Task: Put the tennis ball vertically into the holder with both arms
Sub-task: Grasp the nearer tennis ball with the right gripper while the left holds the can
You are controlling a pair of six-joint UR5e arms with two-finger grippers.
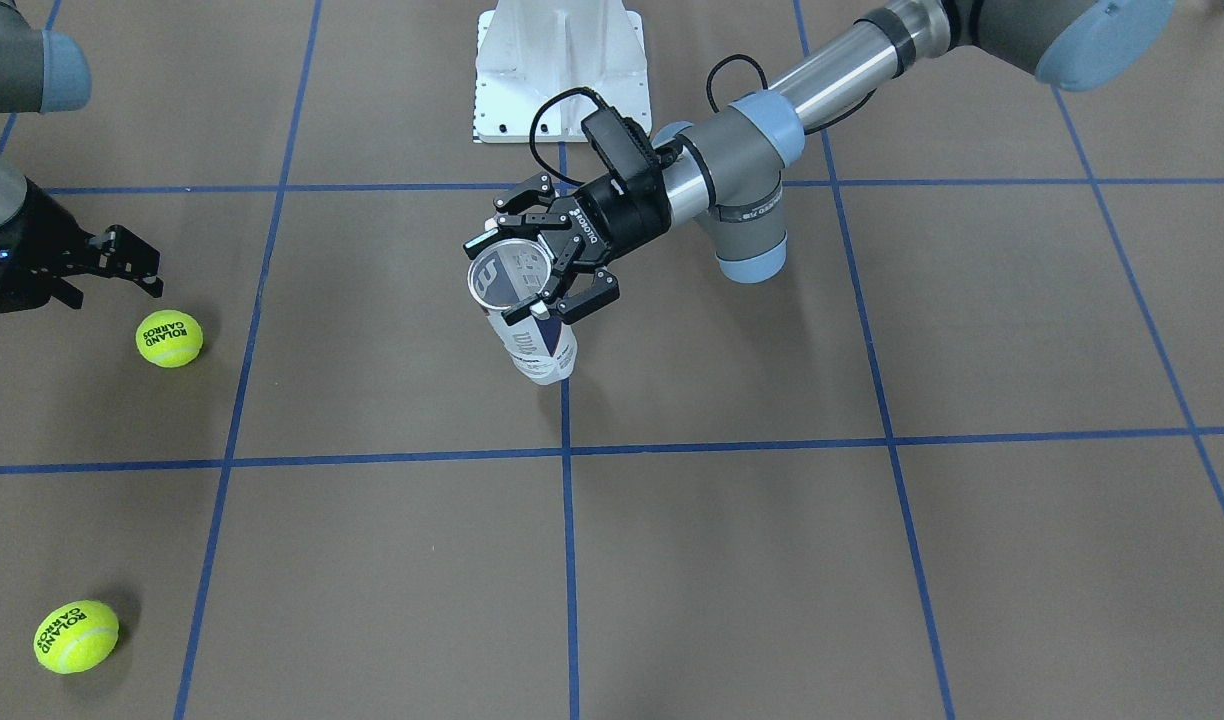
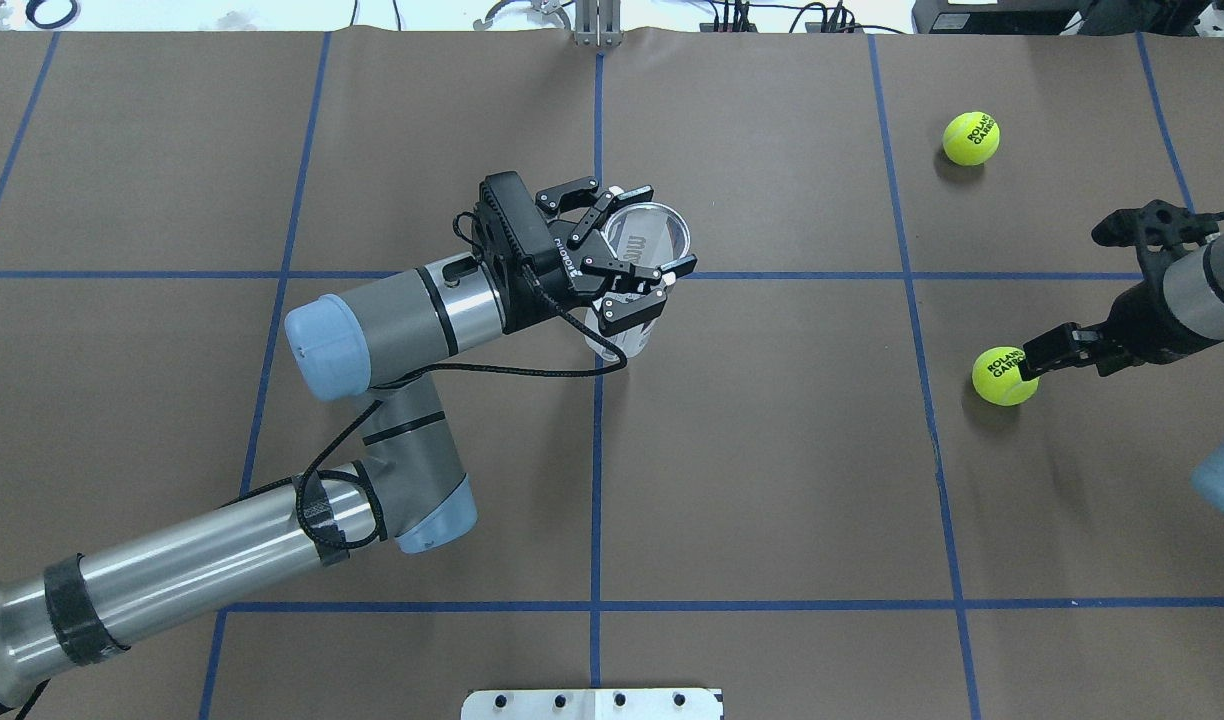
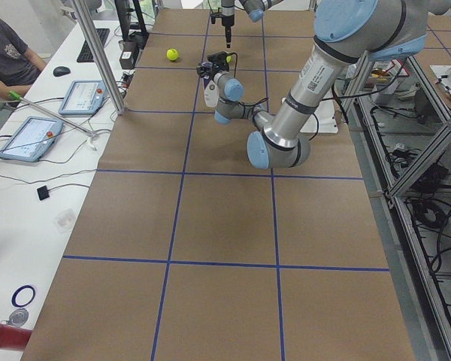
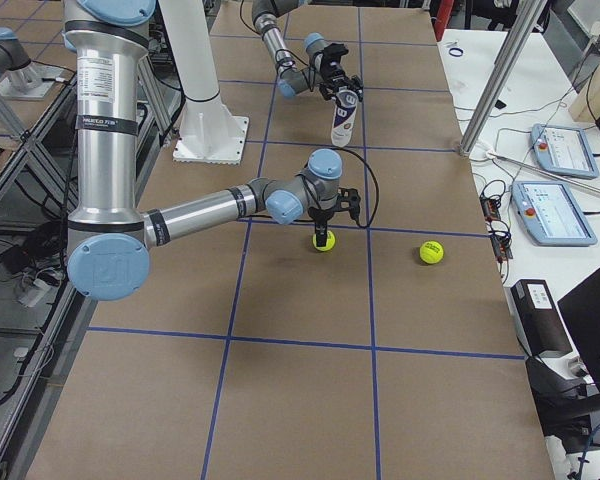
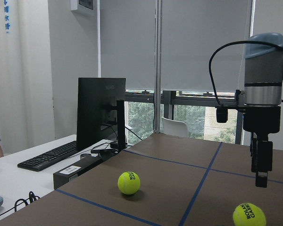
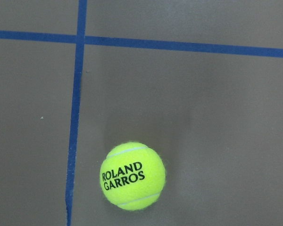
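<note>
The holder (image 1: 544, 352), a clear can with a white and navy label, is held upright well above the table's middle with its open metal rim up. My left gripper (image 1: 537, 272) is shut on the holder just under the rim; the overhead view shows the gripper (image 2: 627, 255) and the holder (image 2: 662, 232) too. A yellow tennis ball (image 2: 1005, 376) lies on the table at my right. My right gripper (image 2: 1070, 298) is open and empty, hovering just above this ball. The right wrist view shows the ball (image 6: 132, 175) below centre, with no fingers in view.
A second tennis ball (image 2: 970, 138) lies farther out on my right, also seen in the front view (image 1: 76, 636). The white pedestal base (image 1: 560, 70) stands at the robot's side of the table. Monitors and tablets (image 4: 555, 205) sit on a side bench.
</note>
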